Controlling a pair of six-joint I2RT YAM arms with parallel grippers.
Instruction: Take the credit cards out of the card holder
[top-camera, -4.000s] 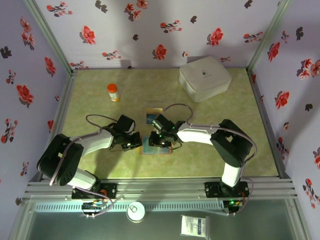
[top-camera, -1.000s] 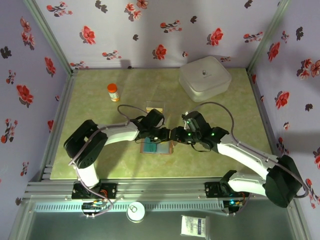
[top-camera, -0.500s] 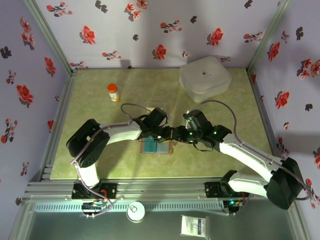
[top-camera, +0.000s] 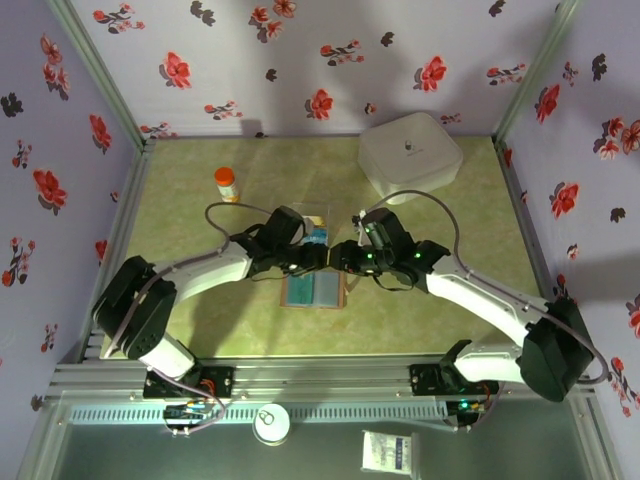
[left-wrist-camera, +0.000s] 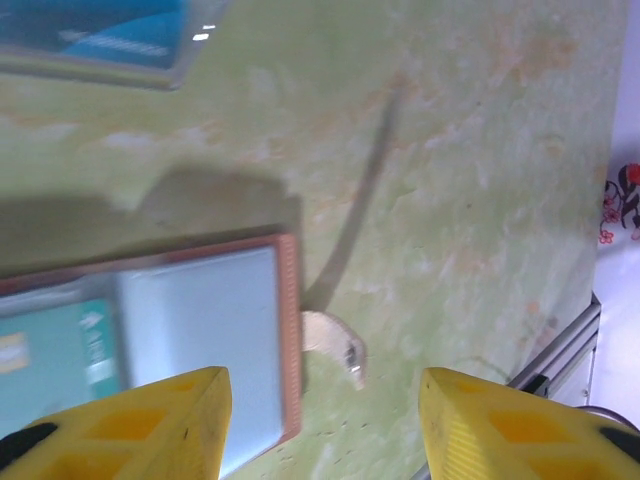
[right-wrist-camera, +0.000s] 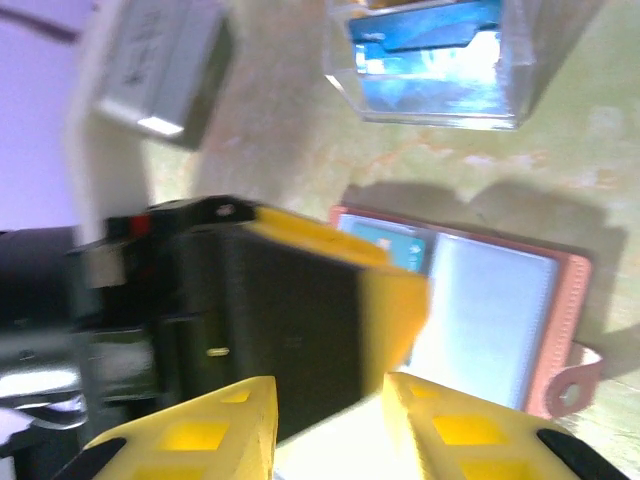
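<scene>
The card holder (top-camera: 313, 291) lies open on the table, brown-edged with a blue-grey inside (left-wrist-camera: 200, 330) and a teal credit card (left-wrist-camera: 50, 350) in its left pocket. My left gripper (left-wrist-camera: 322, 410) hovers open over its right edge and strap tab (left-wrist-camera: 335, 342), holding nothing. In the top view my left gripper (top-camera: 311, 256) and right gripper (top-camera: 339, 256) meet tip to tip just beyond the holder. My right gripper (right-wrist-camera: 330, 395) is partly open, directly facing the left gripper's black and yellow body (right-wrist-camera: 290, 330).
A clear plastic tray (top-camera: 305, 215) with a blue card (right-wrist-camera: 430, 35) in it stands just beyond the holder. An orange bottle (top-camera: 227, 184) is at the back left. At the back right sits a big white rounded box (top-camera: 410, 155).
Both grippers have moved from above the holder toward the tray. The left jaws have widened. The left arm's elbow has swung left.
</scene>
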